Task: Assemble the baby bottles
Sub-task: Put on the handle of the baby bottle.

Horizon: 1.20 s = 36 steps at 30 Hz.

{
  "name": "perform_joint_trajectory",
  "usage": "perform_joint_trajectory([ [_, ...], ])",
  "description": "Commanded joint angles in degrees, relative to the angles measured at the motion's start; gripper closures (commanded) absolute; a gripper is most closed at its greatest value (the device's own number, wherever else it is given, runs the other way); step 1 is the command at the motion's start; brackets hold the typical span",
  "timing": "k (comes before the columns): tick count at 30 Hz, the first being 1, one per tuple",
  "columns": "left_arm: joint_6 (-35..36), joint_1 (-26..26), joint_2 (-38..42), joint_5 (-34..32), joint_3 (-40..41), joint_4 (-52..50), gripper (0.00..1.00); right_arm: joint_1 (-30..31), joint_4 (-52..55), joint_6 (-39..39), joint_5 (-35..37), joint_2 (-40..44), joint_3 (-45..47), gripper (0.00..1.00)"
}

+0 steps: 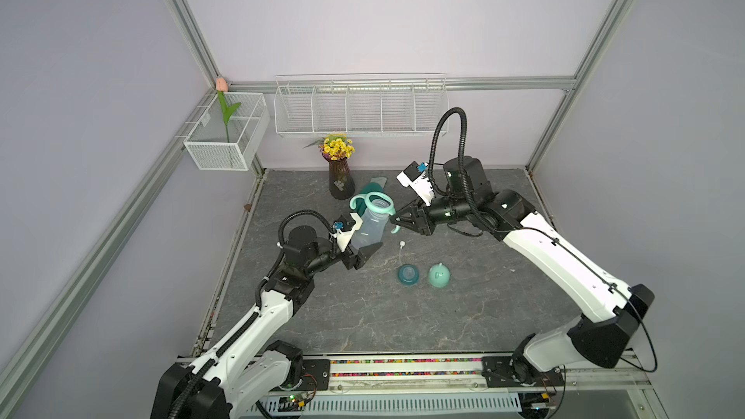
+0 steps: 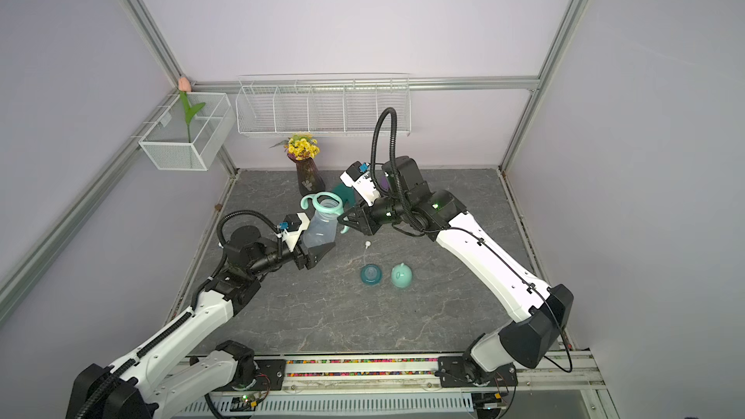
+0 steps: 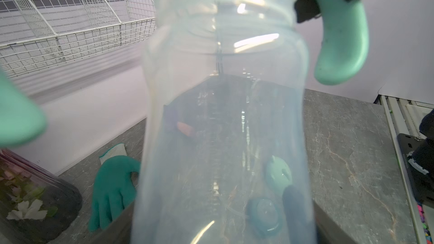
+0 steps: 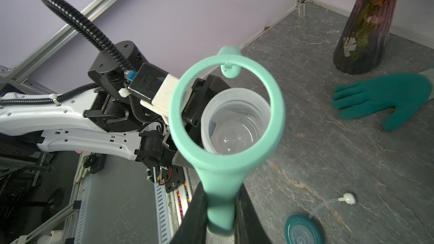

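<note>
Clamping lower part of bottle body (image 1: 367, 229) in left end effector (image 1: 361, 253), jaws wide around it; held tilted above tabletop (image 1: 483, 316). Pinching one handle of mint handle ring (image 1: 378, 206) in right end effector (image 1: 397, 221), jaws closed on it; positioned at bottle mouth, seating unclear. Seen lying on tabletop nearer robot base: straw (image 1: 401, 249), teal nipple collar (image 1: 408, 274), mint cap (image 1: 438, 275); collar and cap side by side, not touching.

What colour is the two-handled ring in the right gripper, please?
The two-handled ring is mint green, clearest in the right wrist view.
</note>
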<state>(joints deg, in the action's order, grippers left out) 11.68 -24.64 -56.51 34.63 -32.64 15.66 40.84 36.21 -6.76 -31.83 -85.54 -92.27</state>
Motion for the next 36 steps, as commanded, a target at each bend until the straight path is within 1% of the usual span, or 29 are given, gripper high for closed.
perform_joint_trajectory([
  [1, 0.7, 0.2, 0.0, 0.6, -2.1, 1.3, 1.00, 0.6, 0.3, 1.2, -2.2, -0.3, 1.7, 0.93],
  [4, 0.8, 0.2, 0.3, 0.5, -2.2, 1.3, 1.00, 0.8, -0.9, 0.7, -2.1, -0.1, 3.1, 0.93],
  [11, 0.5, 0.2, 0.8, 1.7, -2.2, 1.3, 1.00, 0.5, -2.3, 0.5, 4.1, 0.8, 4.2, 0.93],
  [15, 0.4, 0.2, 1.0, 1.4, -2.2, 1.4, 1.00, -0.3, -4.0, -0.6, 5.6, 1.8, 5.3, 0.93],
  [17, 0.4, 0.1, 0.9, 1.2, -2.2, 1.5, 1.00, -0.5, -4.1, -1.0, 5.6, 1.8, 5.4, 0.93],
  [24, 0.0, 0.1, 0.9, -1.0, -2.3, 1.8, 1.00, 0.4, -7.4, -3.9, 1.4, 0.7, 7.4, 0.93],
  [36, -0.4, 0.1, 2.2, -3.7, -0.9, 4.3, 1.00, 1.6, -8.0, -6.4, -0.2, -0.8, 8.1, 0.93],
])
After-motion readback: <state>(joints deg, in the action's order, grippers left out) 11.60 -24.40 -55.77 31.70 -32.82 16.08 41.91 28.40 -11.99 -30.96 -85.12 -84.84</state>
